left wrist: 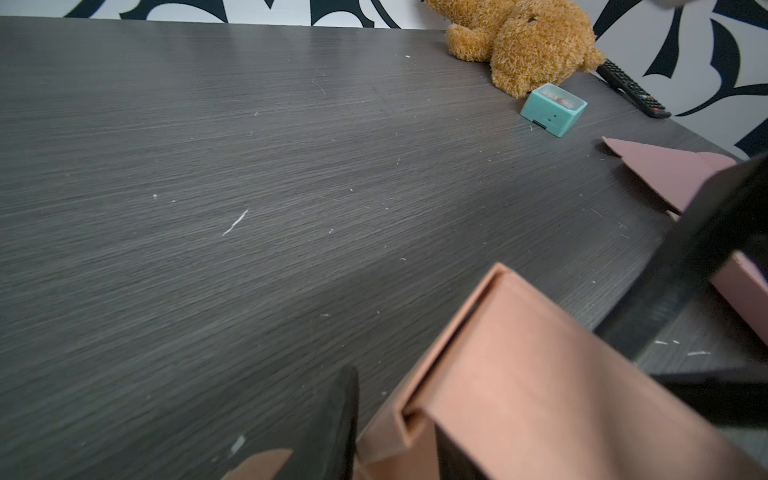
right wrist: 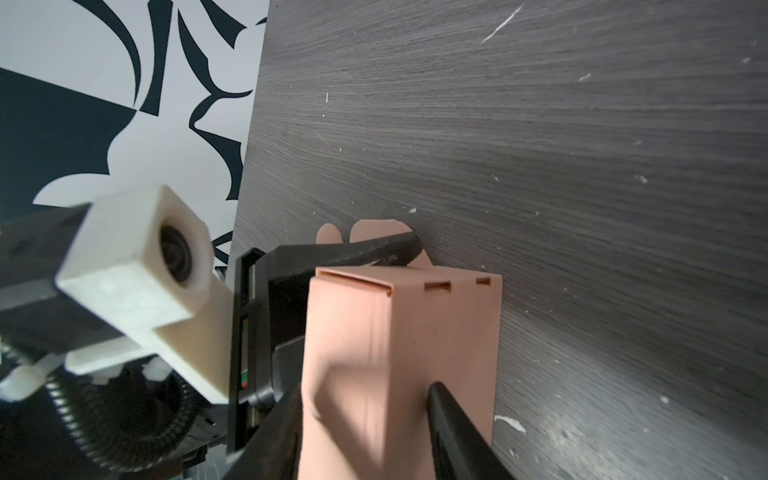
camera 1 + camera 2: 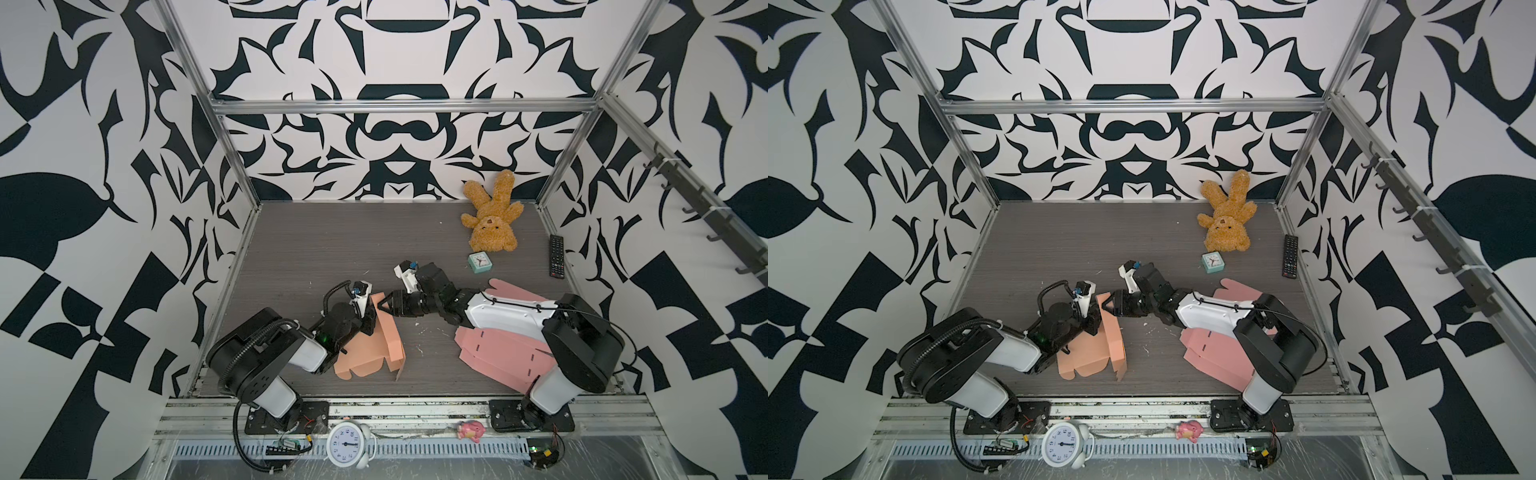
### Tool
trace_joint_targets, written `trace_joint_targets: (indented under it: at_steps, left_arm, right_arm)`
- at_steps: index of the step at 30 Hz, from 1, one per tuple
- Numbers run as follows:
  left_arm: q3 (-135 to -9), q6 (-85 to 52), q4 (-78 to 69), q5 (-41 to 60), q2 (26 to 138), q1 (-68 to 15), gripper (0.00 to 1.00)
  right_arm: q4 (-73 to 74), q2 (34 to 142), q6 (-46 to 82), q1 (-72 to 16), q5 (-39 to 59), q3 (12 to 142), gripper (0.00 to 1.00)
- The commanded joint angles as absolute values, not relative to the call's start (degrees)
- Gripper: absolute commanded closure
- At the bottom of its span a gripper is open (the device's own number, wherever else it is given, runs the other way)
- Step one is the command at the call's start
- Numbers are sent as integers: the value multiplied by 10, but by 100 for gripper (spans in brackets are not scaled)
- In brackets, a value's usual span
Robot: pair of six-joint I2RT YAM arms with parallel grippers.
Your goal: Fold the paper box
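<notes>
Right wrist view: my right gripper [image 2: 361, 390] is standing part open astride a wall of the paper box [image 2: 399, 332]. My left gripper [image 1: 399, 415] is pinching its folded wall, the box sitting front-left on the table [image 3: 332, 249].

Back wall [image 3: 395, 137]: white, printed with bold black curved and pointed shapes, mirrored about the middle.
Side walls [image 3: 83, 208]: the same black-and-white print on both sides.
Frame [image 3: 399, 106]: bare aluminium bars, with a crossbar along the back and posts at the corners.
Tabletop [image 3: 324, 249]: dark grey wood grain, flecked with white scuffs and crumbs.
Hook rail [image 3: 706, 208]: a row of dark hooks on the right-hand wall.
Front edge [image 3: 415, 415]: aluminium rails, with a slotted strip [image 3: 436, 449] below.
Light: even, with soft shadows.
</notes>
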State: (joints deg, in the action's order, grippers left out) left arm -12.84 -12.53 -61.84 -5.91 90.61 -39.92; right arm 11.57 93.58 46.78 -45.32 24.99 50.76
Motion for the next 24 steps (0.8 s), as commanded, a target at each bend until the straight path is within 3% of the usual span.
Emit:
trace_joint_targets:
  at_steps: [1,12,24]
  left_arm:
    - [-135,-125,-662,-37,920,-396,66]
    - [-141,-127,-688,-30,948,-390,68]
    - [-176,-105,-628,4,919,-380,69]
  right_arm:
    - [111,933,465,-438,261,535,46]
    - [85,966,416,-410,306,580,45]
    - [52,1010,379,-407,379,631,50]
